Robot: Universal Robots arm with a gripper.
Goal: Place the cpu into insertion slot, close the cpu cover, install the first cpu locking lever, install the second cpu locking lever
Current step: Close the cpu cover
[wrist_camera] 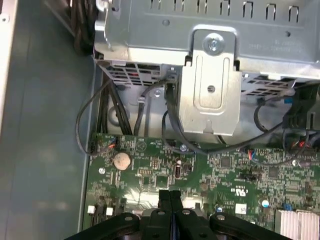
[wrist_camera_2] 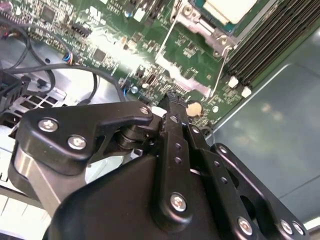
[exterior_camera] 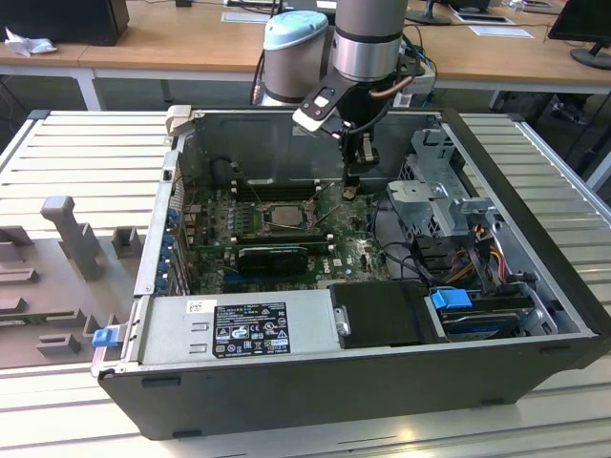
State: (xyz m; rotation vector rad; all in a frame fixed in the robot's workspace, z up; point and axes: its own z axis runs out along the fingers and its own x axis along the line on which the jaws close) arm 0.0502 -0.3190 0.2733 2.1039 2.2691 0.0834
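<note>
above insertion slot [exterior_camera: 284,216]: jaws shut | drive cage [exterior_camera: 427,189], cables [exterior_camera: 474,257]: crowd the exterior view's right

Surroundings, as I see them in the exterior view. Item: my bench [exterior_camera: 91,153], pale ribbed metal slats, evenly lit. Item: a grey moulded fixture [exterior_camera: 67,239] lying on it at the exterior view's left. Item: a row of wooden desks [exterior_camera: 181,43] on white legs behind. On them: loose papers [exterior_camera: 501,31], a black box [exterior_camera: 72,19], possibly a monitor foot [exterior_camera: 594,57].
</note>
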